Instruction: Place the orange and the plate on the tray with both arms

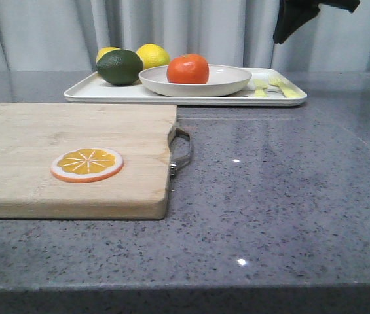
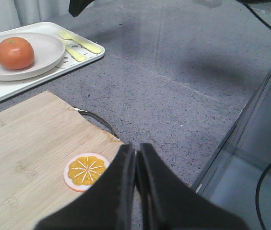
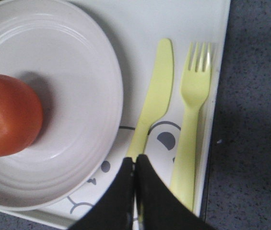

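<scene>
The orange (image 1: 188,69) rests in the off-white plate (image 1: 232,82), and the plate stands on the long white tray (image 1: 86,91) at the back of the table. The left wrist view shows the orange (image 2: 14,52), the plate (image 2: 49,50) and the tray (image 2: 94,55) far from my left gripper (image 2: 136,149), which is shut and empty over the cutting board's corner. My right gripper (image 3: 135,160) is shut and empty, a little above the tray's (image 3: 125,28) yellow knife and fork, beside the plate (image 3: 87,96) holding the orange (image 3: 8,115). Part of the right arm (image 1: 293,19) shows at the front view's top.
A wooden cutting board (image 1: 27,144) with a metal handle (image 1: 182,152) fills the near left; a flat orange slice disc (image 1: 86,163) lies on it. A dark green lime (image 1: 119,67) and two yellow lemons (image 1: 153,55) sit on the tray's left end.
</scene>
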